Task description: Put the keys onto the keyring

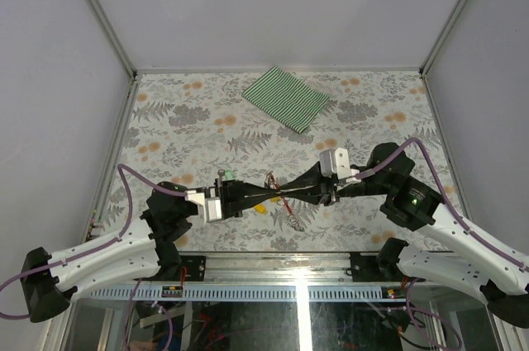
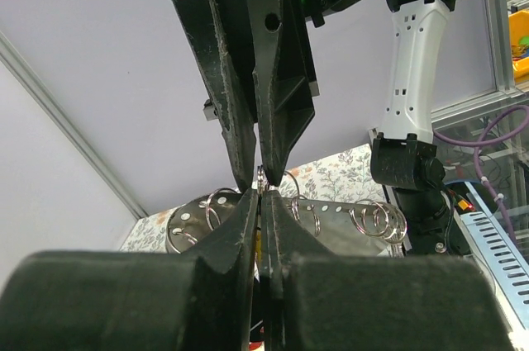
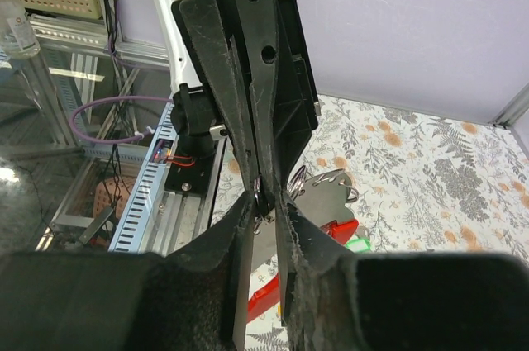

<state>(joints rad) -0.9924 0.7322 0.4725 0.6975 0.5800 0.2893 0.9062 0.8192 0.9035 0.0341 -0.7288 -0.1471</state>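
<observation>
Jaws meet at keyring [image 1: 282, 198] mid-table; cloth [image 1: 287, 98] well apart.

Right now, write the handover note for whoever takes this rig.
Grippers: the left gripper is shut on the keyring at its silver ring. The right gripper is closing on the same ring from the opposite side.
Keys: a yellow key sits by the gripper tips, and a green key sits beside the red strap.
Done: the left gripper holds the ring. I cannot tell whether any key is threaded.
Left: thread the keys on.
</observation>
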